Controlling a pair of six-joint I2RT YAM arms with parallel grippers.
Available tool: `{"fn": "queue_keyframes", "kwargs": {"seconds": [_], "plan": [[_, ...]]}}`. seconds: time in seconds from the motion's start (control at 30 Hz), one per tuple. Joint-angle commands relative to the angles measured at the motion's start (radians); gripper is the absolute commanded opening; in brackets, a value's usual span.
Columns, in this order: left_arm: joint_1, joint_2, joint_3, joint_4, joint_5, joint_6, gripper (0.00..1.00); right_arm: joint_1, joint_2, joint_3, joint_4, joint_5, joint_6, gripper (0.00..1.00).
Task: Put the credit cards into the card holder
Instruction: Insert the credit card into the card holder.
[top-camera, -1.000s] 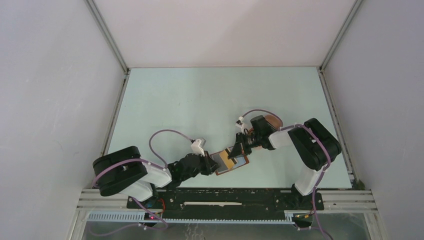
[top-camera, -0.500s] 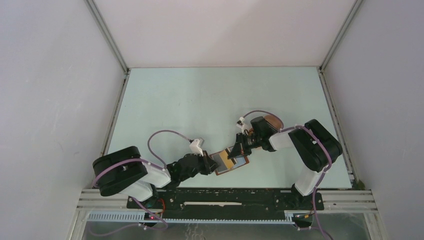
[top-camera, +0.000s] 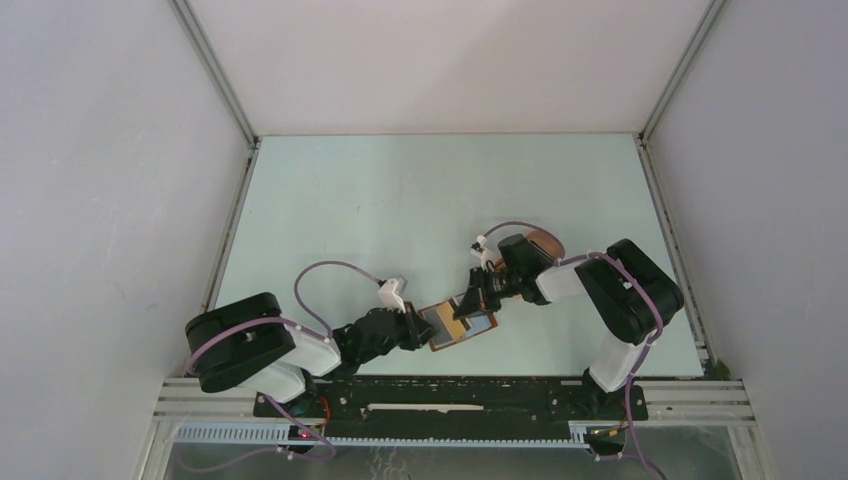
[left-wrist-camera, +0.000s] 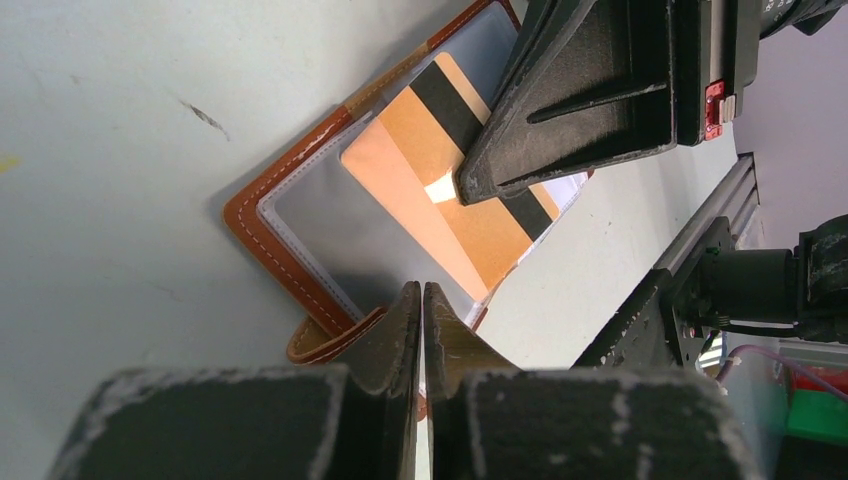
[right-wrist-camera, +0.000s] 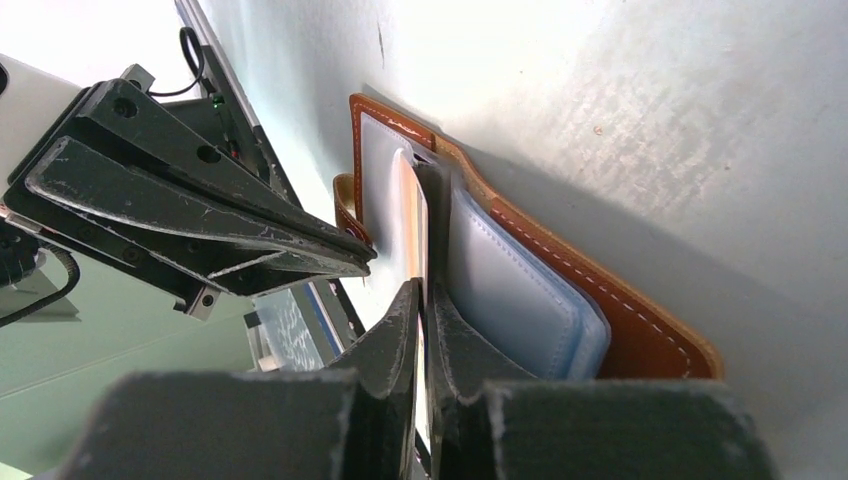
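left gripper (left-wrist-camera: 421, 292) pinched together on the brown card holder's (left-wrist-camera: 262, 232) near edge; just ahead, right gripper (right-wrist-camera: 420, 290) clamps the orange credit card (left-wrist-camera: 400, 185) over its clear sleeves (left-wrist-camera: 330, 225).

**Both wrists hold nearly still over the wallet**

Seen from above, the right gripper (top-camera: 472, 303), closed on the orange card (left-wrist-camera: 410, 190), has barely moved over the open card holder (top-camera: 450, 336). The left gripper (top-camera: 420, 328), clamped on the holder's tab, has stayed put. Its purple cable (top-camera: 320, 272) still loops to the left.
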Motion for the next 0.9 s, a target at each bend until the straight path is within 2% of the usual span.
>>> {"fn": "queue_keyframes", "kwargs": {"seconds": [0.0,0.3,0.87], "plan": [[0.007,-0.024,-0.021,0.036,-0.010,-0.012,0.07,0.027,-0.011,-0.017,-0.001,0.032,-0.028,0.11],[0.007,-0.036,-0.024,0.036,-0.010,-0.010,0.07,0.028,-0.028,0.001,-0.027,0.018,-0.068,0.25],[0.007,-0.036,-0.018,0.032,-0.004,-0.006,0.07,0.028,-0.089,0.060,-0.161,0.048,-0.198,0.38]]}}
